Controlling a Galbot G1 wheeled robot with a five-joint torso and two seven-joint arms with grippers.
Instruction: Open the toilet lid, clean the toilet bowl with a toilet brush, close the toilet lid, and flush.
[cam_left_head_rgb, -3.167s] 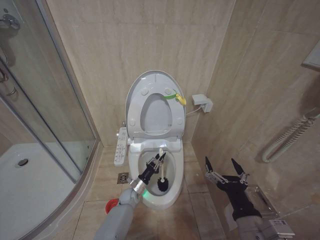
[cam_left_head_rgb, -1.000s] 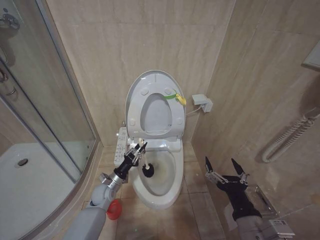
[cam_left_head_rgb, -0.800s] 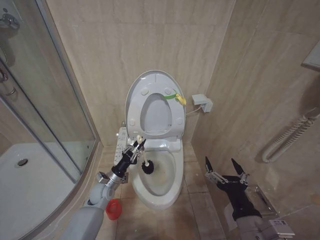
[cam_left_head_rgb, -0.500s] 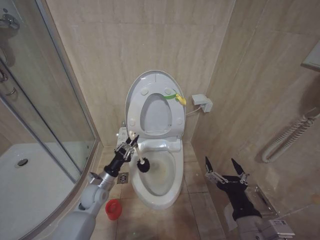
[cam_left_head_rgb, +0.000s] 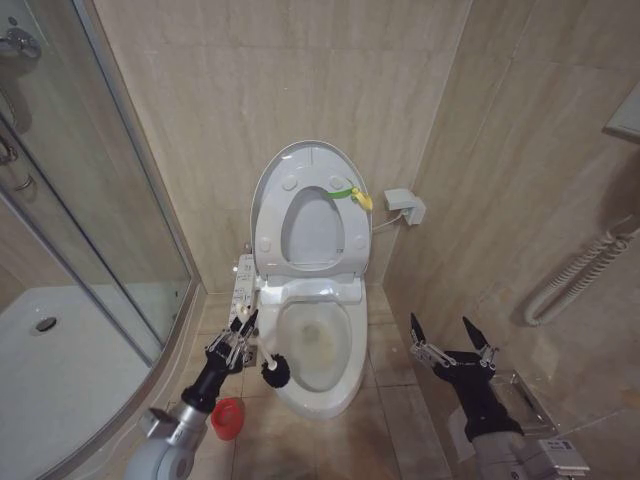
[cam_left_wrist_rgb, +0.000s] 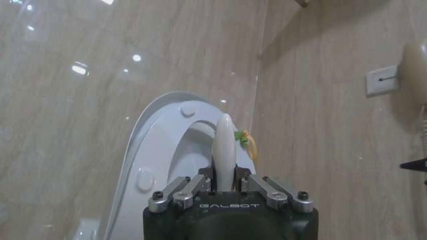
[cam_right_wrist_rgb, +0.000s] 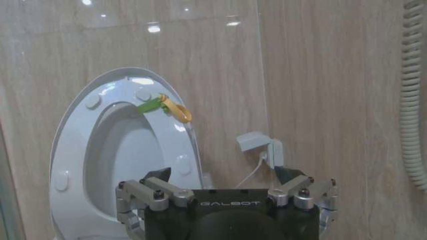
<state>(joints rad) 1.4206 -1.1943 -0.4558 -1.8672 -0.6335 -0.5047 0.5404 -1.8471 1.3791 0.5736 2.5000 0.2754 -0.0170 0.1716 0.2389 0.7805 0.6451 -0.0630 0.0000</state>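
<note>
The left gripper (cam_left_head_rgb: 238, 338) pinches the brush (cam_left_head_rgb: 267, 365) handle and has drawn back out of the bowl (cam_left_head_rgb: 345, 375), the head now just outside the rim beside it, the red holder (cam_left_head_rgb: 227, 418) below: scrubbing looks finished. The lid (cam_left_head_rgb: 300, 165) stands open behind. The right gripper (cam_left_head_rgb: 451, 345) waits spread apart.

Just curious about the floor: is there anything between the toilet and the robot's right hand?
No. In the head view, bare beige floor tile separates the toilet bowl from the open right hand.
</note>
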